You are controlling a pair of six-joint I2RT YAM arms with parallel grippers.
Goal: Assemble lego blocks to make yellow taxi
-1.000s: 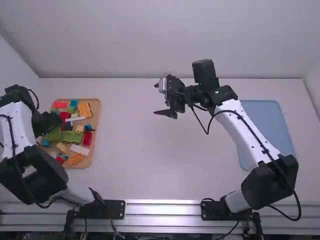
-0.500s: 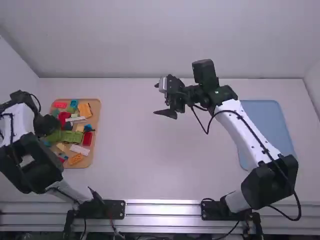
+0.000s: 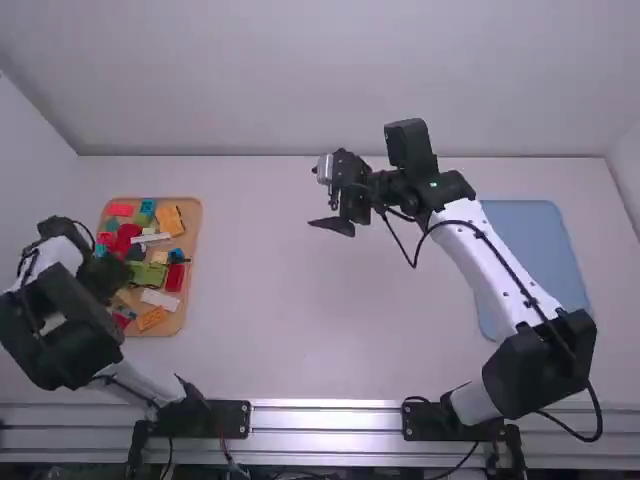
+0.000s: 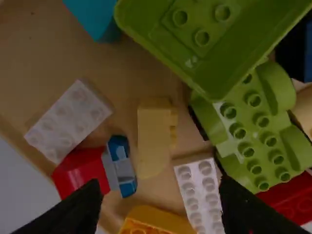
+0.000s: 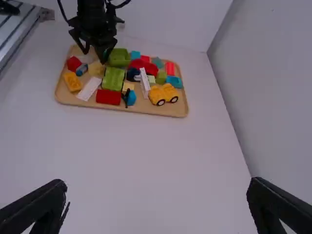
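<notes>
The yellow car piece [image 3: 170, 220] lies at the far right of the wooden tray [image 3: 190, 244], which sits at the left of the white surface [image 3: 330, 330]. It is farther away than the left pincer [image 3: 106, 276] and to the right of it, apart from its fingers. That pincer hangs over the left, near part of the tray, fingers partly open with nothing between them. Close by, ahead of its fingertips, lies a pale yellow block [image 4: 153, 139]; an orange-yellow brick [image 4: 146, 225] rests at the tray's near end. Just beyond that brick is a white brick [image 3: 160, 300], and farther still a green wheeled base [image 3: 150, 274], with a red brick [image 3: 175, 278] beside it at the tray's right edge. A green open box [image 4: 200, 44] lies left of the base. The right pincer [image 3: 312, 197] hangs above the middle of the surface, well to the right of the tray and the car piece, its fingers wide apart and holding nothing. At the far right of the surface, past the right arm [image 3: 490, 265], lies a blue mat [image 3: 540, 250].
</notes>
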